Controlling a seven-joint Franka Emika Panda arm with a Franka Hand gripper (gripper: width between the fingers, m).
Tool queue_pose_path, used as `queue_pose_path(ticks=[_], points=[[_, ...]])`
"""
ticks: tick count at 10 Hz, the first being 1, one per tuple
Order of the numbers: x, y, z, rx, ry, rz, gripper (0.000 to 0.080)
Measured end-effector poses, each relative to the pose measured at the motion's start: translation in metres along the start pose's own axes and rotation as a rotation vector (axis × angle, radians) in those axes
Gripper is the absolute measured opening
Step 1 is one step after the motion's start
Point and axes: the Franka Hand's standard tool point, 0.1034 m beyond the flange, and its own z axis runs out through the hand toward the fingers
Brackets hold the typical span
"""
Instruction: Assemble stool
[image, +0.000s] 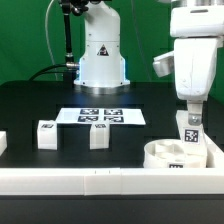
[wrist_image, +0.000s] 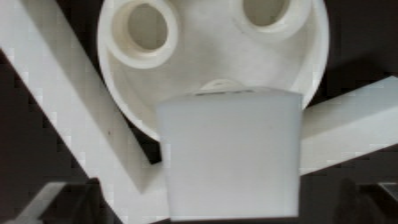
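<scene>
Your gripper (image: 190, 110) hangs over the table (image: 30, 105) on the exterior view's right. Its jaws are spread wide apart and clamped on nothing. One upright leg (image: 190, 130) stands between them with its square tags turned to the exterior camera. In the wrist view you look down on the leg's plain white top, with space showing on either side of it.

The upright leg's foot rests in the seat (image: 165, 156), the round rimmed disc that lies flat on the table like a shallow dish. That leg is the only part you have in the seat. Beyond the leg, the wrist view shows you two round holes (wrist_image: 146, 28) in the seat's face.

The seat itself is tucked into the corner of the border rail (image: 90, 180), which runs along the front of the table and turns up at the exterior view's right.

Count outward from there: one seat and one leg standing in it. On the bare table toward the exterior view's left are a first loose leg (image: 98, 135) and a second loose leg (image: 47, 135), both lying on their sides and apart from each other. A white block (image: 3, 143) is cut off by the frame's edge, and you cannot tell whether it is another leg. One marker board (image: 100, 117) lies flat behind the two loose legs.
</scene>
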Motion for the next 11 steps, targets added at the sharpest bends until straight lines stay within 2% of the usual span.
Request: queue_pose_path(ticks=[3,5,7,11], points=[[-0.0072,-0.0004,0.01,0.014,-0.01,0.009,0.0649],[-0.0077,-0.0002,0.0101,0.014,-0.01,0.013,0.0639],[-0.0083,-0.0004,0.0105,0.015,-0.011,0.015,0.0335],[-0.0089,-0.0004,0.0108,0.015,-0.012,0.045,0.0337]])
